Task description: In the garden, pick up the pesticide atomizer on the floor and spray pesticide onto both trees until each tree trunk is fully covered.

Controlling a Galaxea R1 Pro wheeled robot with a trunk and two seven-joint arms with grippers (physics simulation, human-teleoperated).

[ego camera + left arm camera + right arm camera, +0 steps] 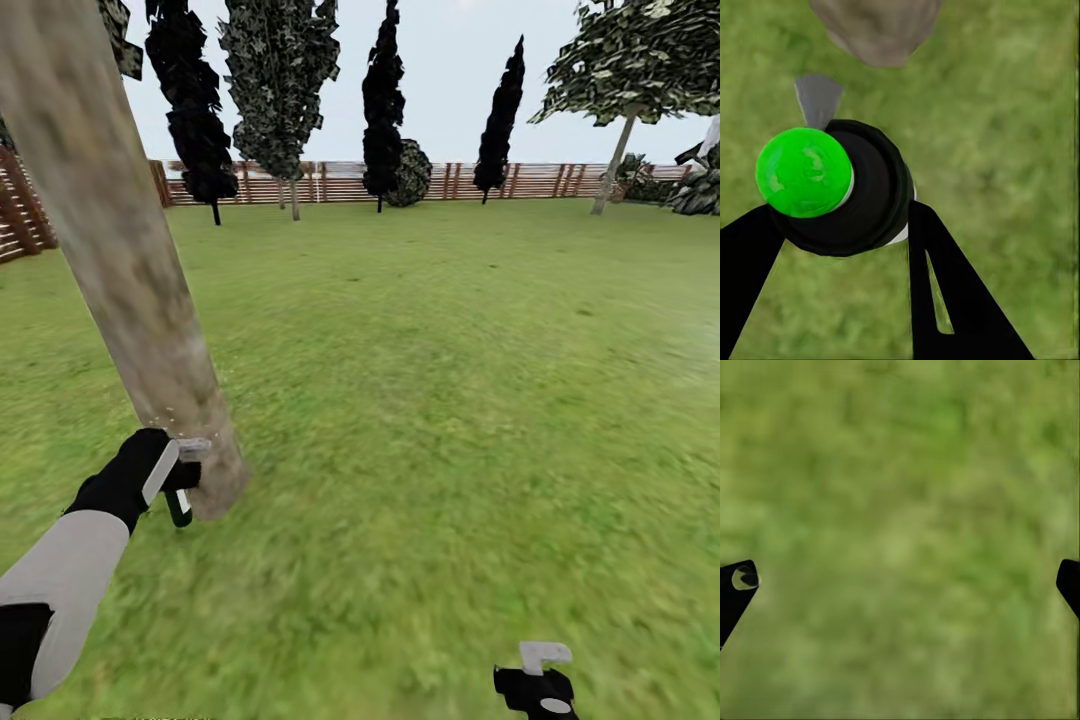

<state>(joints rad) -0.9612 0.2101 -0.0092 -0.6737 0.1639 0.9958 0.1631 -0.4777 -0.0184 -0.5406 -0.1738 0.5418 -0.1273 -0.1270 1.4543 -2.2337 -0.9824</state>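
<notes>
- Pesticide atomizer point(178, 505) is sitting clamped in the left gripper point(172, 478), low and just beside the foot of the tree trunk point(120, 270); from the head view only its dark green lower end is showing beneath the black fingers.
- From the left wrist view, the atomizer point(844, 187) is appearing as a round black body with a bright green cap, the two black fingers point(945, 292) pressing it from either side, a grey nozzle pointing toward the trunk base point(877, 30).
- Faint pale specks are hanging in the air against the bark just above the left gripper.
- The trunk is leaning across the left of the head view, pale grey-brown and blotchy, standing in the lawn point(450, 400).
- The lawn is stretching away green and mottled to a brown slatted fence point(330, 182), with dark narrow trees point(383, 100) and a round bush point(410, 172) standing before it under a pale sky.
- The right gripper point(540, 675) is hanging low over the grass, its fingers point(739, 585) spread wide with nothing between them but grass point(900, 540).
</notes>
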